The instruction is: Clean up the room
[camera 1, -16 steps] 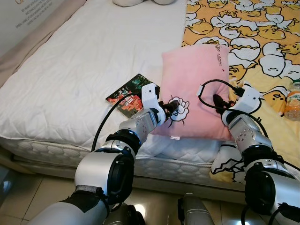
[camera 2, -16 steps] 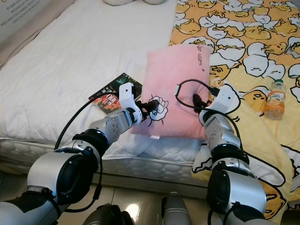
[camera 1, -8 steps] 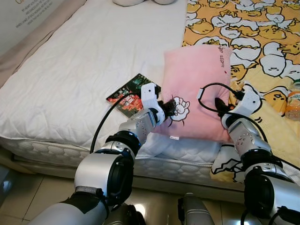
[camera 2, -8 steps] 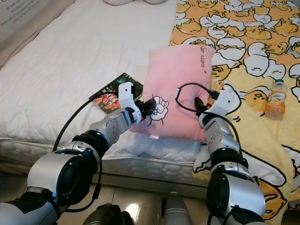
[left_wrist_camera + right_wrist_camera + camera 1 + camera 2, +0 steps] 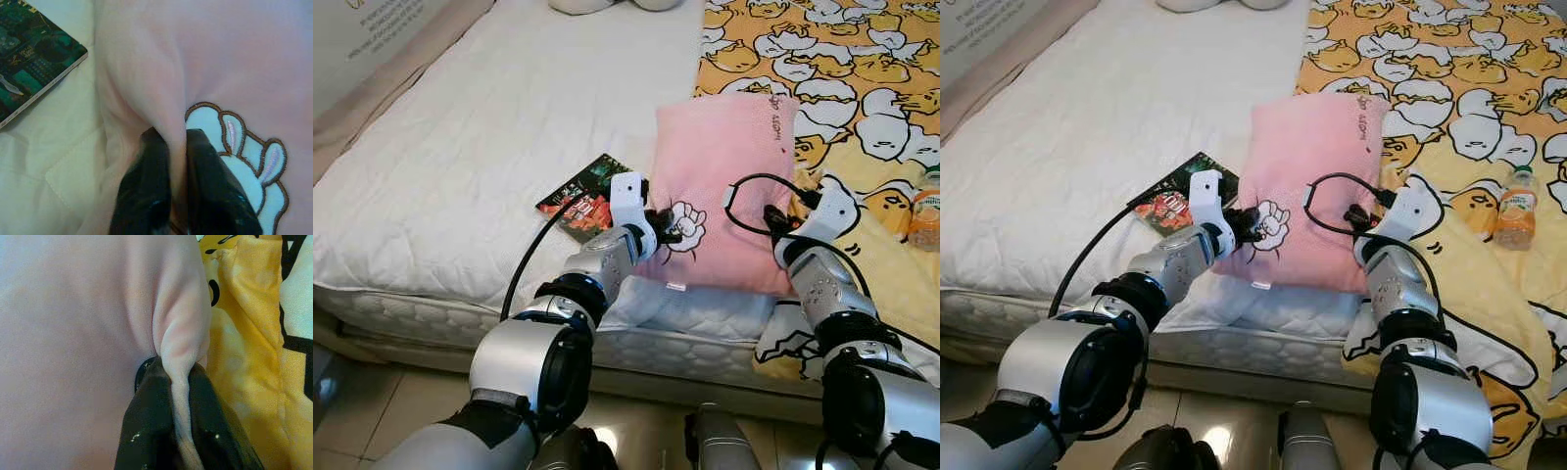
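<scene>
Both pincers, left pincer (image 5: 176, 147) and right pincer (image 5: 178, 377), pinch the pink pillow (image 5: 724, 186) (unmoved); book (image 5: 587, 196) and bottle (image 5: 927, 208) remain on the bed (image 5: 489, 127).

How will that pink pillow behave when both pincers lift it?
Probably floppy: the pillow bunches into folds where the left pincer and right pincer pinch it. Likely light for its size. It may sag between the two grips.
</scene>
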`<state>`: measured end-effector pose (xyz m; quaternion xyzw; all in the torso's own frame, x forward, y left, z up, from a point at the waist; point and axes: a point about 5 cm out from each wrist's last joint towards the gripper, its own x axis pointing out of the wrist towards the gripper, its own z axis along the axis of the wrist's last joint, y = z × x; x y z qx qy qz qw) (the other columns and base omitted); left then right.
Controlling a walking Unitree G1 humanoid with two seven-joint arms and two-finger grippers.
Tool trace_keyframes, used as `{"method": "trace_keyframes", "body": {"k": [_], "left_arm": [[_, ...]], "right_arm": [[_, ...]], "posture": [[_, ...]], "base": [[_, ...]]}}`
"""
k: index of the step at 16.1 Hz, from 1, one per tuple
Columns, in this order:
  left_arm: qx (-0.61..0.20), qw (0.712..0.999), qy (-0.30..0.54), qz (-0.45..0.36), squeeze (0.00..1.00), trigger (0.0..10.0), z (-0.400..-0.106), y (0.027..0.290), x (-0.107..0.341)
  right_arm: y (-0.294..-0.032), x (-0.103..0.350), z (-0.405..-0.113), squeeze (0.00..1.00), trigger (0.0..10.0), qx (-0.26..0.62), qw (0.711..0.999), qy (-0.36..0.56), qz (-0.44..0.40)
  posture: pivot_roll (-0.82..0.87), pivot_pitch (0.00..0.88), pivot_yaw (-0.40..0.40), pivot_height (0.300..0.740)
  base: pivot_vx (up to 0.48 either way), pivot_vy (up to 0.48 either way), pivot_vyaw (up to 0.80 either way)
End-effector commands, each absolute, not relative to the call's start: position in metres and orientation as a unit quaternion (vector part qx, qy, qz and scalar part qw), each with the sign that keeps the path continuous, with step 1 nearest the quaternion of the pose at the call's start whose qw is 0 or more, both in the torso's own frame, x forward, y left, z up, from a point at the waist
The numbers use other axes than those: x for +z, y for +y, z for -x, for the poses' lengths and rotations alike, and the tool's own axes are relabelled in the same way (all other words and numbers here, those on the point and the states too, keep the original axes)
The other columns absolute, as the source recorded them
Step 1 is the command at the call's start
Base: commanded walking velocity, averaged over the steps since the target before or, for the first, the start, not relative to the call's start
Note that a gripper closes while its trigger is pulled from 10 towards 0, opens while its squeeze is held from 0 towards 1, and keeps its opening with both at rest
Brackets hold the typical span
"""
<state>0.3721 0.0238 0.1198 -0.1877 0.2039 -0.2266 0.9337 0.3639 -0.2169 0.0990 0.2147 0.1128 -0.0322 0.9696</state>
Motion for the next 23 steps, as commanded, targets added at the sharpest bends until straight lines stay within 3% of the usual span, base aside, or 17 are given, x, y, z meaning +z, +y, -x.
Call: {"method": "trace_keyframes", "body": {"k": [1, 7, 9, 11, 12, 13, 14, 15, 18, 23], "left_arm": [[-0.227, 0.928, 0.202, 0.216, 0.0, 0.0, -0.369, 0.016, 0.118], [-0.23, 0.93, 0.19, 0.216, 0.0, 0.0, -0.371, 0.017, 0.122], [-0.227, 0.95, 0.144, 0.16, 0.0, 0.0, -0.38, 0.025, 0.138], [-0.228, 0.967, 0.056, 0.098, 0.0, 0.0, -0.394, 0.035, 0.172], [-0.223, 0.972, 0.01, 0.07, 0.0, 2.1, -0.4, 0.041, 0.191], [-0.22, 0.973, -0.019, 0.06, 0.0, 9.8, -0.403, 0.046, 0.203], [-0.215, 0.974, -0.058, 0.044, 0.0, 10.0, -0.406, 0.053, 0.218], [-0.213, 0.973, -0.088, 0.02, 0.0, 10.0, -0.407, 0.06, 0.227], [-0.2, 0.974, -0.109, -0.012, 0.0, 10.0, -0.407, 0.073, 0.229], [-0.183, 0.976, -0.114, -0.041, 0.0, 10.0, -0.406, 0.076, 0.225]], "right_arm": [[-0.208, 0.088, -0.36, 0.15, 0.0, -0.021, 0.967, 0.138, -0.213], [-0.205, 0.087, -0.358, 0.14, 0.0, -0.007, 0.969, 0.116, -0.217], [-0.205, 0.101, -0.364, 0.13, 0.0, -0.007, 0.981, 0.088, -0.174], [-0.204, 0.142, -0.373, 0.11, 0.0, -0.003, 0.993, -0.011, -0.116], [-0.208, 0.164, -0.374, 0.1, 0.0, -0.014, 0.993, -0.063, -0.094], [-0.209, 0.176, -0.373, 0.08, 0.0, -0.019, 0.993, -0.089, -0.08], [-0.213, 0.19, -0.371, 0.05, 0.5, -0.035, 0.99, -0.121, -0.064], [-0.216, 0.198, -0.367, 0.05, 10.0, -0.045, 0.988, -0.141, -0.053], [-0.222, 0.202, -0.36, 0.06, 10.0, -0.065, 0.986, -0.153, -0.03], [-0.219, 0.193, -0.357, 0.05, 10.0, -0.07, 0.987, -0.143, 0.007]], "posture": [[-0.29, 0.063, 0.074, 0.697], [-0.28, 0.044, 0.077, 0.697], [-0.27, 0.02, 0.08, 0.697], [-0.26, 0.0, 0.083, 0.697], [-0.26, 0.0, 0.082, 0.697], [-0.26, 0.0, 0.082, 0.697], [-0.25, 0.0, 0.078, 0.697], [-0.25, 0.0, 0.077, 0.697], [-0.25, 0.0, 0.078, 0.697], [-0.25, 0.0, 0.085, 0.697]], "base": [[0.0, 0.0, 0.0], [0.0, 0.0, 0.0], [0.0, 0.0, 0.0], [0.0, 0.0, 0.0], [0.0, 0.0, 0.0], [0.0, 0.0, 0.0], [0.0, 0.0, 0.0], [0.0, 0.0, 0.0], [0.0, 0.0, 0.0], [0.0, 0.473, 0.0]]}}
